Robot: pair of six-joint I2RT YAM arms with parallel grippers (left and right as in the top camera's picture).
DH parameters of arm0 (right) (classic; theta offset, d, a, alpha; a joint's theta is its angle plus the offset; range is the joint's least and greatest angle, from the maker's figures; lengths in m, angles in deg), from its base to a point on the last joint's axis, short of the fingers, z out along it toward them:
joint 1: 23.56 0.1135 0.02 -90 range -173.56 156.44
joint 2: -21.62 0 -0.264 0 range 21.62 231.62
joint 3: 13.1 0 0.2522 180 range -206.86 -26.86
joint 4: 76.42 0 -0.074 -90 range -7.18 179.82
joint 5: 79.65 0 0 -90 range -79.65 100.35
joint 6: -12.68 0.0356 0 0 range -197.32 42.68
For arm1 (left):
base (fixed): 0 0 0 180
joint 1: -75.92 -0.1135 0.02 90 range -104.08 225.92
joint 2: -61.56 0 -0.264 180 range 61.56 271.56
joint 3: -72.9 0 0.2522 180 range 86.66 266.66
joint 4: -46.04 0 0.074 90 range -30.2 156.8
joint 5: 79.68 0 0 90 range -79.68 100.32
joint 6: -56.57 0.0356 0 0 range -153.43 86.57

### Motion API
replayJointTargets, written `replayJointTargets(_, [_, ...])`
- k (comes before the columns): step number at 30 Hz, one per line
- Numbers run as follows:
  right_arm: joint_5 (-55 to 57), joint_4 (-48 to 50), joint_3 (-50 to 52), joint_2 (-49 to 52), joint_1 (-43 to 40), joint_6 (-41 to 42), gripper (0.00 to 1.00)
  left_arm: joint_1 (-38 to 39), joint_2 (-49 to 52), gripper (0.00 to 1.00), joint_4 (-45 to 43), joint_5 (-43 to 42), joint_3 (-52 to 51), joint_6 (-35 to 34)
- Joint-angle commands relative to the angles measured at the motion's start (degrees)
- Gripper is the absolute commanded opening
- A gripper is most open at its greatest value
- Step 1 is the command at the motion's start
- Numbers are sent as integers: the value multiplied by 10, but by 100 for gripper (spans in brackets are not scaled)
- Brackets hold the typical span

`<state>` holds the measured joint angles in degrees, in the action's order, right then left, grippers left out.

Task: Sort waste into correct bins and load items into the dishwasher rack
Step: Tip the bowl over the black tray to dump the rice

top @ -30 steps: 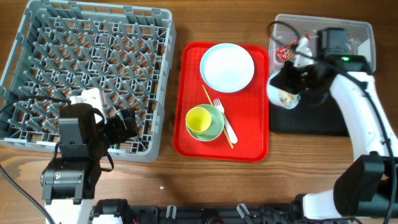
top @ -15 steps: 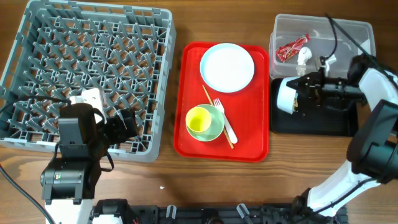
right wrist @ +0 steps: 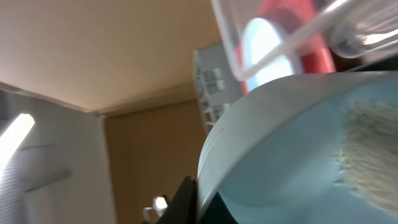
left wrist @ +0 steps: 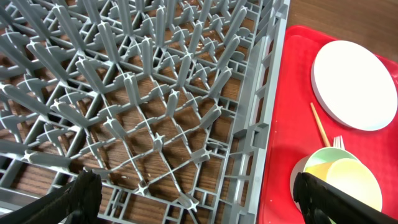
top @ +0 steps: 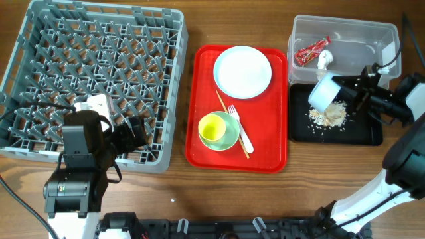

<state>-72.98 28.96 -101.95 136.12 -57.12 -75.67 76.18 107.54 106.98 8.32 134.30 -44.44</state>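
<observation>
Holds a pale blue bowl (top: 322, 93) tipped on its side over the black tray (top: 360, 133) at three o'clock. Shows beige crumbs (top: 331, 116) heaped on that tray.

Wooden table (top: 265, 192) carries, left to right: grey dishwasher rack (top: 174, 86), red serving tray (top: 265, 143), clear tub (top: 358, 46) and black tray (top: 345, 136) just beside each other.

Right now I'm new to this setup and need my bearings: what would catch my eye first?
The pale blue bowl, tipped on its side in the right gripper over the black tray, with beige crumbs heaped beneath it. Next, the bright red serving tray mid-table holding a white plate, and the big grey rack at the left.
</observation>
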Motion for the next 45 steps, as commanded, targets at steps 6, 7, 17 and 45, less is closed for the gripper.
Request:
replayJointTargets(6, [-90,3,-2,10,-2,47,4,0,0,100,1,1,9,1])
replayJointTargets(7, [-73,6,-2,10,-2,47,4,0,0,100,0,1,9,1])
replayJointTargets(17, [-25,-48,-2,10,0,-143,4,0,0,100,0,1,9,1])
replayJointTargets(45, [-2,-160,-2,-18,8,-211,4,0,0,100,1,1,9,1])
